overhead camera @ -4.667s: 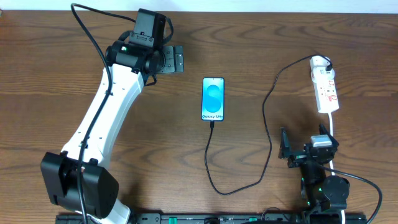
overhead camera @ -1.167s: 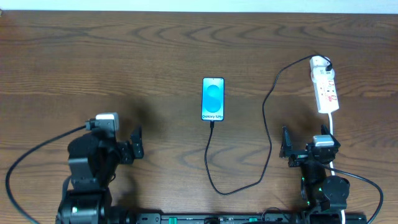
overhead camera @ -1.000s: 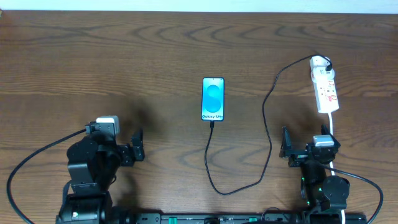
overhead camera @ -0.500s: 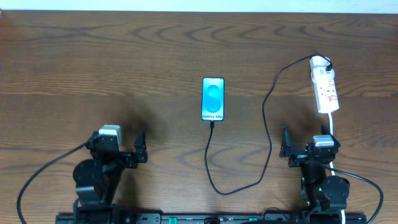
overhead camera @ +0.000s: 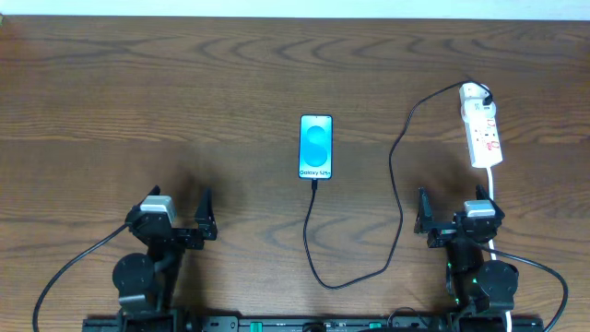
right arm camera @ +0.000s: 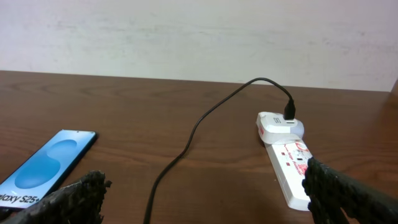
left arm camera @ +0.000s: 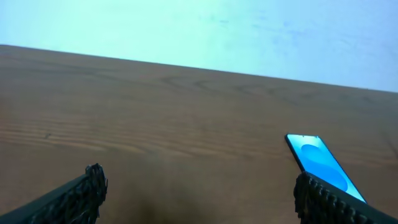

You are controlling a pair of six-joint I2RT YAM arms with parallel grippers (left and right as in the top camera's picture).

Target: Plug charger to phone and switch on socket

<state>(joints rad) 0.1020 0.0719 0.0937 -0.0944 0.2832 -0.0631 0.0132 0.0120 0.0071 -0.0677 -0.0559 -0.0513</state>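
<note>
The phone (overhead camera: 315, 147) lies flat mid-table, its light-blue screen up; it also shows in the wrist views (left arm camera: 320, 163) (right arm camera: 46, 165). The charger's black cable (overhead camera: 398, 198) meets the phone's near edge, loops toward the front and rises to a white adapter (overhead camera: 475, 92) (right arm camera: 280, 124). That adapter sits in the far end of the white socket (overhead camera: 484, 136) (right arm camera: 292, 168). My left gripper (overhead camera: 169, 224) (left arm camera: 200, 183) is open and empty at the front left. My right gripper (overhead camera: 458, 219) (right arm camera: 205, 183) is open and empty, just short of the socket.
The socket's thicker white cord (overhead camera: 494, 195) runs toward the front beside my right arm. The charger cable's loop (overhead camera: 324, 281) lies between the two arms near the front edge. A pale wall (right arm camera: 199, 37) stands behind the dark wooden table (overhead camera: 184, 83).
My left arm has drawn back from the far left of the table to the front left, settling lower over the last second. The right arm, phone, cable and socket have not moved.
</note>
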